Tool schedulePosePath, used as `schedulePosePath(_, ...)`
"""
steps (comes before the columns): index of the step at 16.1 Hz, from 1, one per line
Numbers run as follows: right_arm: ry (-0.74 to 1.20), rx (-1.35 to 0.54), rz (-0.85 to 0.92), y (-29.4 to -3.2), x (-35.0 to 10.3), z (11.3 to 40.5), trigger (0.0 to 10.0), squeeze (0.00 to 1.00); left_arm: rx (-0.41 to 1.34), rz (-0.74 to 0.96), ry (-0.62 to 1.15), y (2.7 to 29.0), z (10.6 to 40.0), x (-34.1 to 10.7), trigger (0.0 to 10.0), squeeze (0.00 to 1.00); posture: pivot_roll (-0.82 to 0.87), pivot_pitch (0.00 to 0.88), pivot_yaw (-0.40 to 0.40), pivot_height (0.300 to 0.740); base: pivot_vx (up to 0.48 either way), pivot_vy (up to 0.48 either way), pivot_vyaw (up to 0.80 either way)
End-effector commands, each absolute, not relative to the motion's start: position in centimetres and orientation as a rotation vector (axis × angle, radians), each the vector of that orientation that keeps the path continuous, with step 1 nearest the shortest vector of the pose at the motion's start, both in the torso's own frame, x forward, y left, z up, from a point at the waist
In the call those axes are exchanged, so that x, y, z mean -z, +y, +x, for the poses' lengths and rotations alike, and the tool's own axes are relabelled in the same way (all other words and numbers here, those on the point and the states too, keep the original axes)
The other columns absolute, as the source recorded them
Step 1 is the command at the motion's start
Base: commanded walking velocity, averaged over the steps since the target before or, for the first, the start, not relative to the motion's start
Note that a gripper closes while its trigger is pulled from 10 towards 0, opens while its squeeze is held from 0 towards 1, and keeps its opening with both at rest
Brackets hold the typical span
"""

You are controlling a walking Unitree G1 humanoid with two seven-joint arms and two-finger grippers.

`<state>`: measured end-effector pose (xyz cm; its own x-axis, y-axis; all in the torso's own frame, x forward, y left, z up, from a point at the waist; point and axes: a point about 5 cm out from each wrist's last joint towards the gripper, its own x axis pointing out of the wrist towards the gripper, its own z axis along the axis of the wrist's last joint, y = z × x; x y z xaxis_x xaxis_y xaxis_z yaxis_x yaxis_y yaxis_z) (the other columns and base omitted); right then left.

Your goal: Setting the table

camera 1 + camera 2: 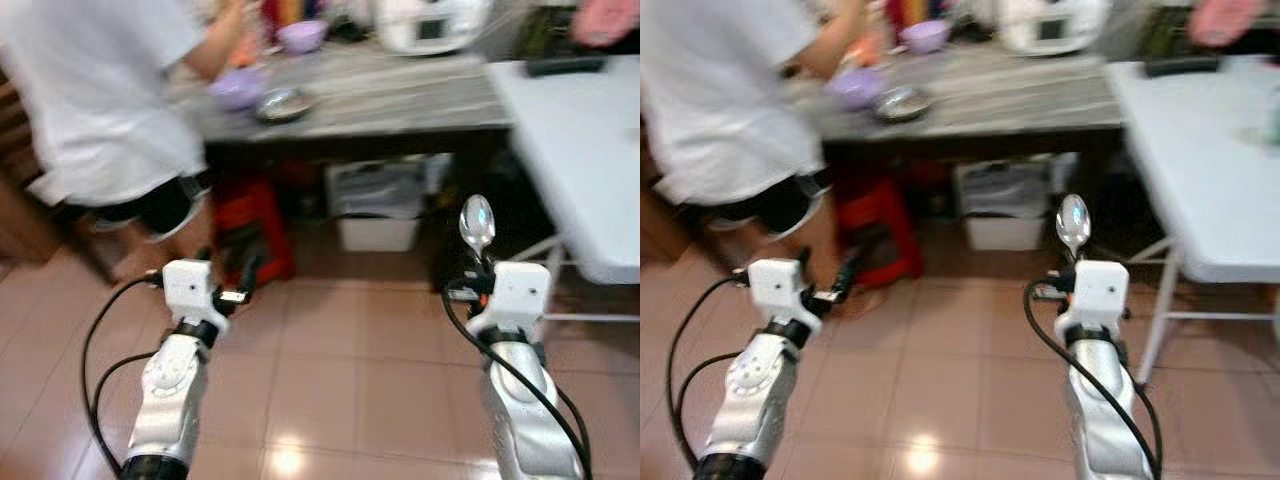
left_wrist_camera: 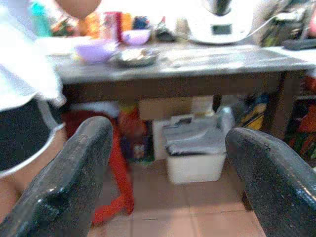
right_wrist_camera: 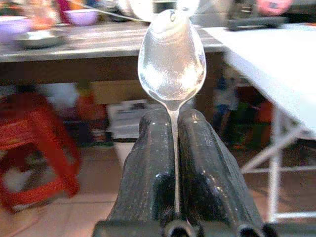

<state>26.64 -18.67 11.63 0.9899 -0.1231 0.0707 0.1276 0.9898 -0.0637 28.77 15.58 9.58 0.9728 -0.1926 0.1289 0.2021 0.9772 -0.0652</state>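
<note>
The right gripper (image 3: pixel 175 148) pinches a spoon (image 1: pixel 477 222) by its handle, bowl up, out over the tiled floor (image 1: pixel 340 360) short of the white table (image 1: pixel 570 140). The left gripper (image 2: pixel 168 163) hangs wide open, holding nothing. Only a thin handle is clamped, so a jolt while walking could tilt or drop the spoon, and a person (image 1: pixel 100 100) stands near at the counter (image 1: pixel 400 100)
</note>
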Motion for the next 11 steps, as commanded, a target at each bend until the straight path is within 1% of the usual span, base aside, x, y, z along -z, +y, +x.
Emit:
schedulePosePath(1,-0.095,0.117,-0.063,-18.6,-12.2,26.5,10.0,0.00,0.199,-0.068,-0.100,16.1,28.0,-9.2,10.0,0.00,-0.12,0.005,0.104,0.740,0.405,0.000,0.00)
schedulePosePath(4,-0.082,0.112,-0.063,-18.7,-11.8,26.0,10.0,0.00,0.184,-0.054,-0.071,17.0,26.6,-8.5,10.0,0.00,-0.12,0.013,0.102,0.740,0.404,0.000,0.00)
schedulePosePath(6,-0.083,0.105,-0.065,-18.6,-11.9,26.1,10.0,0.00,0.185,-0.053,-0.067,17.0,26.5,-8.4,10.0,0.00,-0.12,0.015,0.101,0.740,0.401,0.000,0.00)
schedulePosePath(11,-0.092,0.091,-0.070,-18.4,-12.0,26.2,10.0,0.00,0.202,-0.064,-0.064,16.4,26.7,-8.8,10.0,0.00,-0.12,0.011,0.102,0.740,0.401,0.000,0.49)
